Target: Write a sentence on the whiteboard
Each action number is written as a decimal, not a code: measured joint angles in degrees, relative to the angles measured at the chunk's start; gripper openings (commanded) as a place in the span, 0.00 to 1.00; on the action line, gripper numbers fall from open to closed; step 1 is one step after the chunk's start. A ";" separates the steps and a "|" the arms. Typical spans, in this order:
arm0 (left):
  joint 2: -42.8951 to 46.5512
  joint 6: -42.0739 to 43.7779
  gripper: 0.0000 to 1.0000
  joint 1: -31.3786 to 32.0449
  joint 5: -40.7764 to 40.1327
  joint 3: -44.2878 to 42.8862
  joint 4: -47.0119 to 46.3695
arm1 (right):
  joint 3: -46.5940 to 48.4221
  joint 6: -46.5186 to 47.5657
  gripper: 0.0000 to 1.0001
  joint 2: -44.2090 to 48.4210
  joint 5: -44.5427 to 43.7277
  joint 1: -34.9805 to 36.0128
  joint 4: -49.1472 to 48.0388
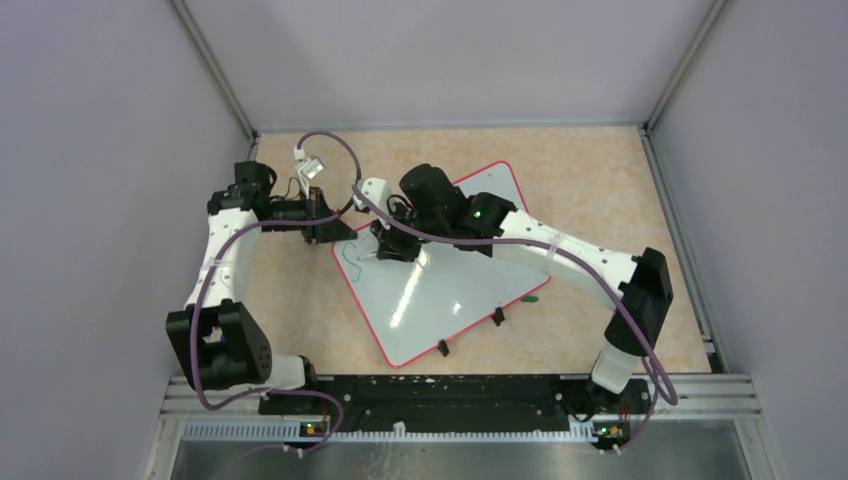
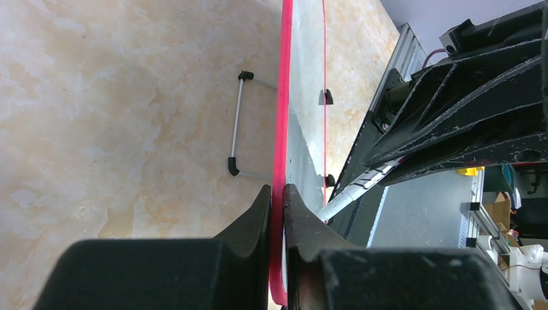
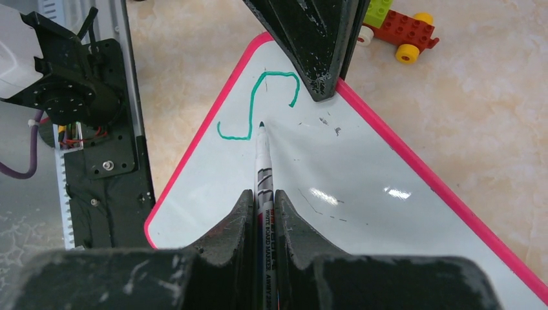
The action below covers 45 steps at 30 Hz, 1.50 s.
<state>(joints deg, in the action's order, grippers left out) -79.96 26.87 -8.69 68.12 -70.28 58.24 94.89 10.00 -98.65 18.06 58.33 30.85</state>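
Observation:
The whiteboard (image 1: 440, 290) lies tilted on the table, white with a red-pink rim. My left gripper (image 1: 335, 232) is shut on the board's far left rim (image 2: 282, 129), which shows edge-on in the left wrist view. My right gripper (image 1: 385, 245) is shut on a whiteboard marker (image 3: 263, 168), whose green tip rests on or just above the board (image 3: 362, 194). Of the sentence only one green S-shaped stroke (image 3: 255, 106) is on the board, close to the corner. It shows faintly in the top view (image 1: 352, 262).
A green marker cap (image 1: 533, 297) lies beside the board's right edge. Black clips (image 1: 497, 316) sit on the board's near edge. A toy brick vehicle (image 3: 397, 29) lies on the table beyond the board. A wire stand (image 2: 236, 123) shows beneath the board.

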 measured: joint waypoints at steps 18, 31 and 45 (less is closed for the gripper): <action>0.57 0.02 0.00 0.13 -0.70 0.35 -0.85 | -1.95 0.11 0.00 1.14 -1.29 -2.36 0.17; 0.59 0.00 0.00 0.17 -0.76 0.35 -1.05 | -2.25 0.44 0.00 1.53 -0.96 -2.82 0.44; 0.63 -0.24 0.00 0.17 -0.46 0.35 -1.03 | -0.98 0.37 0.00 1.64 -0.63 -3.02 0.44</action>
<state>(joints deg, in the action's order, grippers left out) -79.33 26.63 -8.51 67.66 -69.93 57.21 93.91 10.37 -97.01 17.43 55.31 31.29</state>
